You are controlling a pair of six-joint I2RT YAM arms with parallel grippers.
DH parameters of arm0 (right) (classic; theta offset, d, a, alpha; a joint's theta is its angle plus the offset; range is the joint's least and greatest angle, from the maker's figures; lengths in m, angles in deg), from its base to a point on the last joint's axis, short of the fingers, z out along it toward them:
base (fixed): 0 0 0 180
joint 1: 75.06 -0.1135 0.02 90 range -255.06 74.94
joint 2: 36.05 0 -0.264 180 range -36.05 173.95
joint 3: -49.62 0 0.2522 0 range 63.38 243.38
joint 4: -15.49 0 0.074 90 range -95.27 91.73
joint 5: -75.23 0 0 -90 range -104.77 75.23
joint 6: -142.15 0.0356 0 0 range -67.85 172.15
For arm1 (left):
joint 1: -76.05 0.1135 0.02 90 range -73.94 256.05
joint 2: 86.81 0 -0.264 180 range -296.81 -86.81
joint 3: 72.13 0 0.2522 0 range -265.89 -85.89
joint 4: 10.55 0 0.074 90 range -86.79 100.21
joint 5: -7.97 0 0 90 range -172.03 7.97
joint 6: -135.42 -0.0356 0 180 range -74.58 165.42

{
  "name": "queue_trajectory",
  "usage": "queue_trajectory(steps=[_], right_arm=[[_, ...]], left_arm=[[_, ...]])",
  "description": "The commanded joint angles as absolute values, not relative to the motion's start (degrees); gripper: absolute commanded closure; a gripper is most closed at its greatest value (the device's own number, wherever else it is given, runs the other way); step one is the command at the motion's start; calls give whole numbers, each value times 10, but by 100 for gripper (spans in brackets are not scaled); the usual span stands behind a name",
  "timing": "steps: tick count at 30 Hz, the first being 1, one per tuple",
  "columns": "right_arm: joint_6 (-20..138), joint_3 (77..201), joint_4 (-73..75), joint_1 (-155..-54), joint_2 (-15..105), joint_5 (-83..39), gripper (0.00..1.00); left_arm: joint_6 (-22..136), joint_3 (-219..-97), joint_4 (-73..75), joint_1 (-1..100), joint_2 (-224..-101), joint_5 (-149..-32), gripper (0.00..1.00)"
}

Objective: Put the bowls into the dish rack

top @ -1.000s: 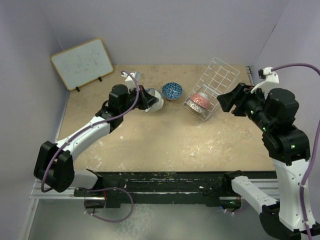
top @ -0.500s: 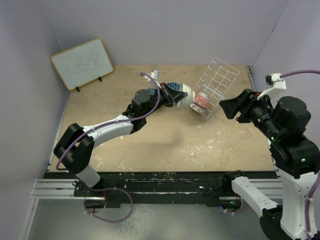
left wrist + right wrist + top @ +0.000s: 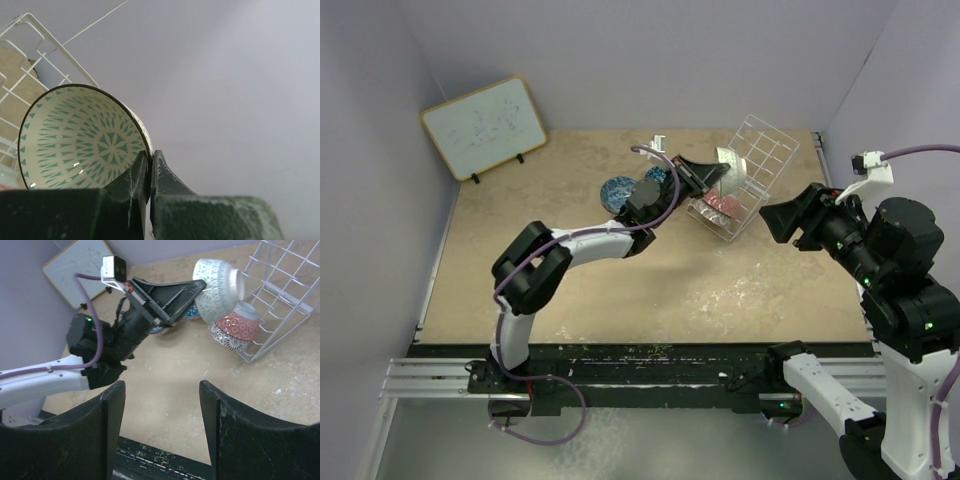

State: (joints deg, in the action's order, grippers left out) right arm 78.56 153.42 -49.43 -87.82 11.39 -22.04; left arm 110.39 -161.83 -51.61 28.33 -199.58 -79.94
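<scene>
Left wrist view — left tool (image 3: 150, 159) pinches the rim of a white bowl (image 3: 82, 137) patterned with green triangles, tilted beside the dish rack (image 3: 761, 155); right tool (image 3: 161, 390) gapes, empty.

Left jaws clamping pale bowl (image 3: 731, 166) over dish rack (image 3: 767, 152) — two bowls (image 3: 719, 205) inside, blue bowls (image 3: 617, 190) nearby

even, soft overhead light, faint shadows; left wrist view's near jaws blurred.
</scene>
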Motion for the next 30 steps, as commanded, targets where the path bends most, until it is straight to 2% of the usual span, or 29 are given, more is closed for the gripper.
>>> queue_trajectory(steps=[1,16,30], right_arm=[[777,1533,-491,-880,108,-234,36],[766,1529,-508,-880,97,-223,36],[750,1531,-530,-880,93,-219,36]], left_arm=[[1151,-1712,-644,261,-2063,-741,100],[1179,-1847,-724,243,-2219,-654,100],[1209,-1855,-791,236,-2279,-584,100]])
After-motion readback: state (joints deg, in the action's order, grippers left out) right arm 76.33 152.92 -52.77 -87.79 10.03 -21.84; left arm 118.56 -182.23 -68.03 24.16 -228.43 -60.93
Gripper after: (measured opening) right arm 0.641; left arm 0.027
